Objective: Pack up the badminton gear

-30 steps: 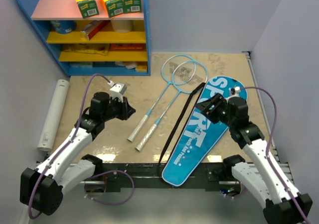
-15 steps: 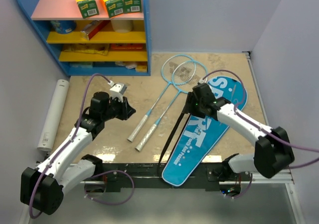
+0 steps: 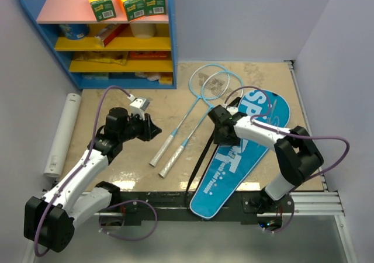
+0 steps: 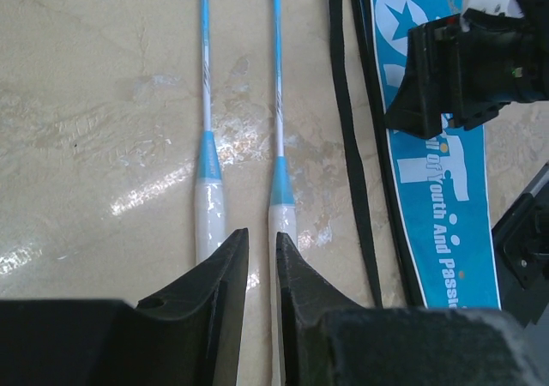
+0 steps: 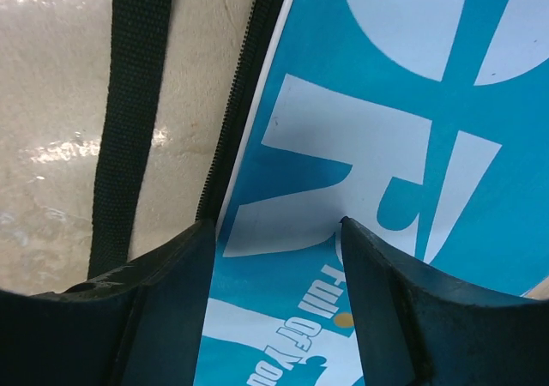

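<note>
Two thin light-blue rackets lie side by side on the beige floor, heads toward the shelf. Their silver-white handles point to the front left, past my left gripper. It hovers just short of them, its jaws a narrow gap apart with nothing between. The long blue "SPORT" bag lies flat to the right, its black strap trailing along its left side. My right gripper is open low over the bag, its left finger by the zipper edge. It holds nothing.
A blue shelf unit with orange-green boxes on top stands at the back left. A white tube lies along the left wall. Walls close in on both sides. The right arm's elbow rests over the floor just right of the bag.
The right arm has lowered and turned its open gripper over the bag's left zipper edge. The left arm has barely moved.
</note>
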`<state>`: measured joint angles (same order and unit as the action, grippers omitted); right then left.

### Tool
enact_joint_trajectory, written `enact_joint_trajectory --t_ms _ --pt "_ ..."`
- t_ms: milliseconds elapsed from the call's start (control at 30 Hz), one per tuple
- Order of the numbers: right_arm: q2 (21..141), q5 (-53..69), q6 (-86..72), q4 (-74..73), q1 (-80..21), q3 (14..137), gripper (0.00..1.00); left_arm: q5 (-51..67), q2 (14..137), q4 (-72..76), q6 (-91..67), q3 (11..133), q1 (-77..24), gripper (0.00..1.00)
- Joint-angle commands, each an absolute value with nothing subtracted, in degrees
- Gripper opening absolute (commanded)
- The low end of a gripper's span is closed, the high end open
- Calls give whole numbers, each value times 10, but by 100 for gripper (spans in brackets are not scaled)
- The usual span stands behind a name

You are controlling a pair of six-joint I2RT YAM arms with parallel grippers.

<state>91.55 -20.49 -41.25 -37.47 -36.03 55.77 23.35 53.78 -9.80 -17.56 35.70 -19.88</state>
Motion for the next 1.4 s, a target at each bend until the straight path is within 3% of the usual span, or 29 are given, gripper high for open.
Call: enact_joint_trajectory --t_ms 0,300,667,767,800,867,900,1133,1367 --pt "942 -243 -444 -387 -386 581 63 264 527 -66 -190 352 -194 24" --pt "959 -242 -468 -367 -396 601 64 273 529 -62 -192 352 -199 24" --pt "1026 -227 -485 -311 -403 531 61 275 532 -63 -192 352 -199 24" --pt "1021 -221 -490 -301 -407 512 44 276 533 -63 -191 352 -199 24" --pt "1020 -221 -493 -301 -412 506 28 277 533 -63 -191 352 -199 24" --pt "1017 -218 -497 -301 -416 503 13 278 534 -62 -191 352 -199 24" --pt "1017 -214 -497 -301 -418 499 0 278 534 -62 -191 352 -199 24" --pt "994 -209 -495 -288 -436 511 0 274 533 -63 -190 352 -199 24" --pt "840 -227 -504 -359 -446 604 0 267 531 -68 -188 353 -199 25"
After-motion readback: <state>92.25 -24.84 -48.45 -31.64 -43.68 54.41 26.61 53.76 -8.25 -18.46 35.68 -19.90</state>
